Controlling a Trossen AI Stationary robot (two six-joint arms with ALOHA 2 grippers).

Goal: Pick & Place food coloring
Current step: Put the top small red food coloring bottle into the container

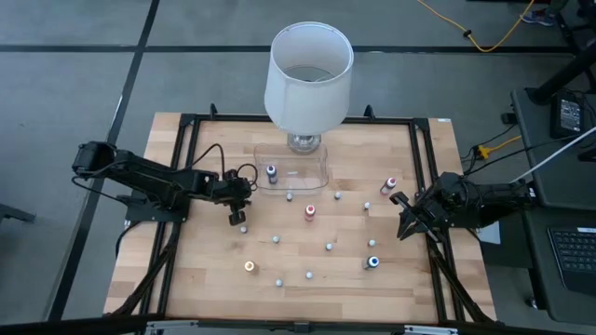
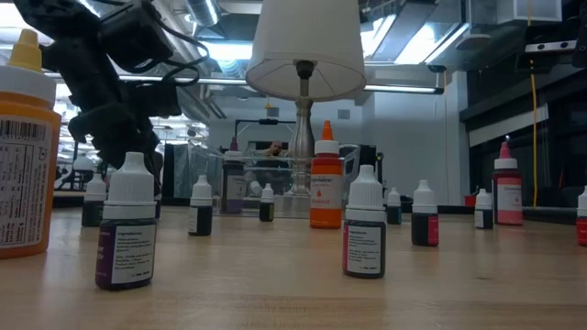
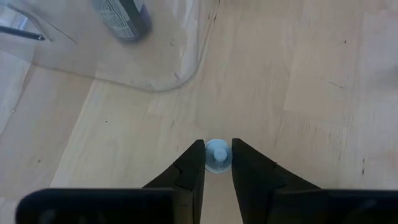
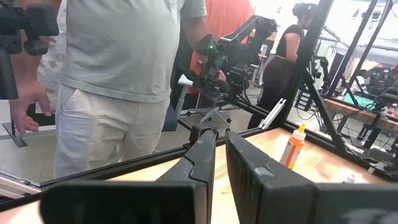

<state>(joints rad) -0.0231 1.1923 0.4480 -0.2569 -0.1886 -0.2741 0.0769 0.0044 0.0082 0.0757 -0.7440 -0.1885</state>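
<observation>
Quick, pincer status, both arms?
Left pincer: fingers on either side of a white-capped food coloring bottle; a firm grip cannot be told.
Right pincer: slightly open, empty, at the table's right edge.

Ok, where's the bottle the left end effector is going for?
High view: the white-capped bottle stands left of centre, just short of the tray's left corner, between the left end effector's fingers.

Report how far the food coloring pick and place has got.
Done: one dark bottle already stands in the clear tray. In hand: the left claw is down over a whitish-capped bottle, fingers on either side of its cap. Left: the many bottles scattered on the table, such as the red-capped one and the blue-capped one. The right claw waits slightly open at the table's right edge.
</observation>
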